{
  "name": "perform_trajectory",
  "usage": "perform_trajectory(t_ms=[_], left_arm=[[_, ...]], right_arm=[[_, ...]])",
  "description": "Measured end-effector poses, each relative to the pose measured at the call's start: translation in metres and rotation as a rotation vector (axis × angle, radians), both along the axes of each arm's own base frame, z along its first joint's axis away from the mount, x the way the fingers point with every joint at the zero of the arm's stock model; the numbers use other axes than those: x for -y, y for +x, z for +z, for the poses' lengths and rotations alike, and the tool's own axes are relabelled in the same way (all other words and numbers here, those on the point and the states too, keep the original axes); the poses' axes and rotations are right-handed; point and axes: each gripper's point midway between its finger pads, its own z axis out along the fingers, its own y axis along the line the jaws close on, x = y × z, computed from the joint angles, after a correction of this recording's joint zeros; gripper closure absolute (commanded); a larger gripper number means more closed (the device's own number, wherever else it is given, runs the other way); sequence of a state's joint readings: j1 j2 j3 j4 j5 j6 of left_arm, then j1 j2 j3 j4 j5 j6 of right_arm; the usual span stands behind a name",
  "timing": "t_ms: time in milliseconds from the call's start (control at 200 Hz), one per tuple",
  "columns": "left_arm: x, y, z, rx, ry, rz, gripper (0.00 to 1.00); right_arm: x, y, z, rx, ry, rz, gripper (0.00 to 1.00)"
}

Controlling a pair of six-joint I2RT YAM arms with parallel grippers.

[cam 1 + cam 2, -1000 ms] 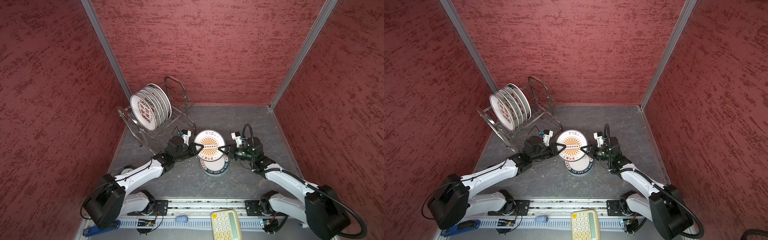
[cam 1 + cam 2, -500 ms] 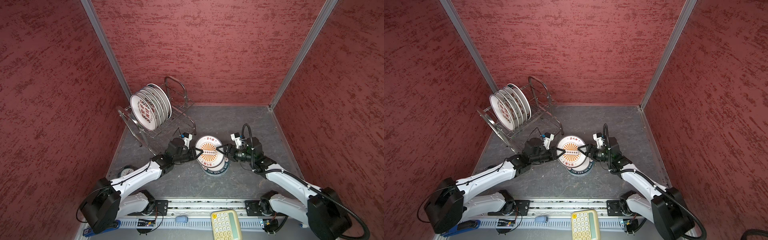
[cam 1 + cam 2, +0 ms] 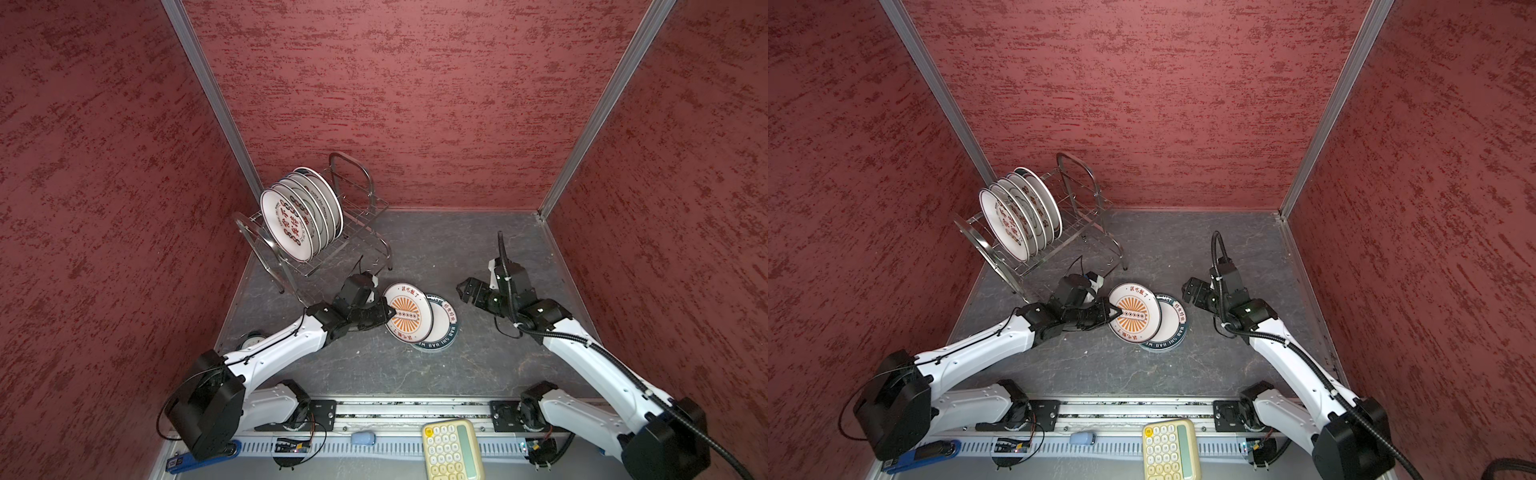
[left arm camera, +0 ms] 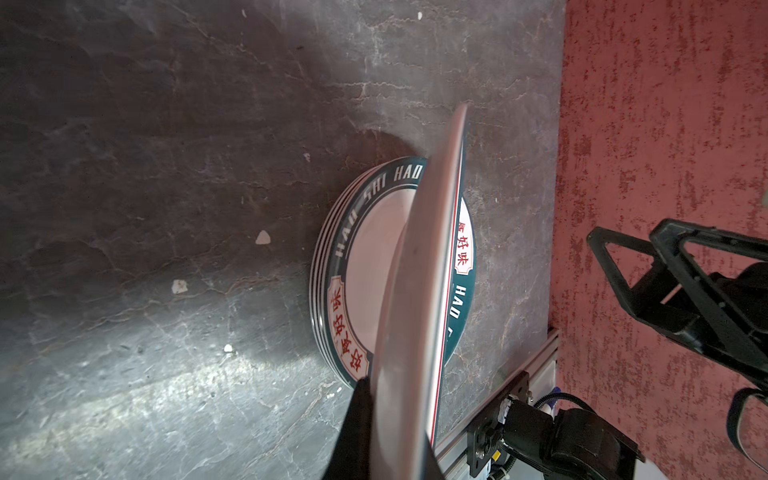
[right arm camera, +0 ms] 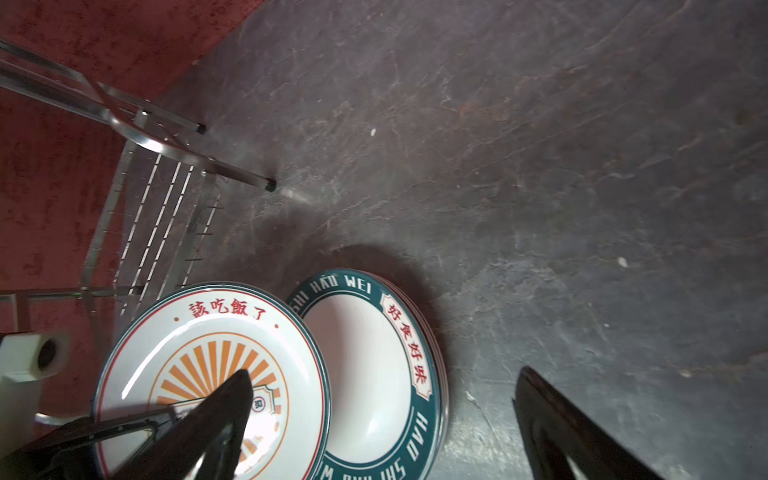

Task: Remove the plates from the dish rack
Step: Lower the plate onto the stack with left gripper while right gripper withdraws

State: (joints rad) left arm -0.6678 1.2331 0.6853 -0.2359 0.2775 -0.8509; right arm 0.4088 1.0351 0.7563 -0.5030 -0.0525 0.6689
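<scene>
My left gripper (image 3: 384, 311) (image 3: 1115, 311) (image 4: 399, 415) is shut on the left rim of a white plate with an orange sunburst (image 3: 409, 318) (image 3: 1136, 313) (image 4: 419, 291) (image 5: 208, 345). That plate hangs tilted over the left part of a stack of teal-rimmed plates (image 3: 442, 328) (image 3: 1169, 328) (image 4: 345, 257) (image 5: 365, 353) on the table. To the right of the stack my right gripper (image 3: 463, 291) (image 3: 1187, 291) (image 5: 386, 386) stands wide open, holding nothing. At the back left, the dish rack (image 3: 357, 232) (image 3: 1084, 216) (image 5: 158, 199) carries several upright plates (image 3: 291, 224) (image 3: 1009, 224).
Red walls close in the table on three sides. A yellow calculator (image 3: 451, 451) (image 3: 1169, 451) lies on the front rail. A small round clock (image 3: 251, 341) peeks out beside the left arm, near the left wall. One rack leg (image 5: 270, 183) stands close behind the stack.
The right gripper let go of the sunburst plate, opened wide and drew back to the right. The left gripper lowered the plate towards the stack and keeps hold of it.
</scene>
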Motion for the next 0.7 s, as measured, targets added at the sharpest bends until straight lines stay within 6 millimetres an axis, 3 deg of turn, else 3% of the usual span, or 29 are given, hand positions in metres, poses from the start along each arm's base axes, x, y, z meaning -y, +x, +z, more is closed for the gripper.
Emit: perform_trajectory(t_ms=[265, 701], left_arm=[[0.001, 0.000, -0.022, -0.076, 0.046, 0.015, 0.97], [0.023, 0.006, -0.027, -0.133, 0.050, -0.002, 0.82]], right_arm=[[0.010, -0.001, -0.006, -0.010, -0.056, -0.024, 0.01], [0.015, -0.009, -0.021, -0.037, -0.079, -0.023, 0.01]])
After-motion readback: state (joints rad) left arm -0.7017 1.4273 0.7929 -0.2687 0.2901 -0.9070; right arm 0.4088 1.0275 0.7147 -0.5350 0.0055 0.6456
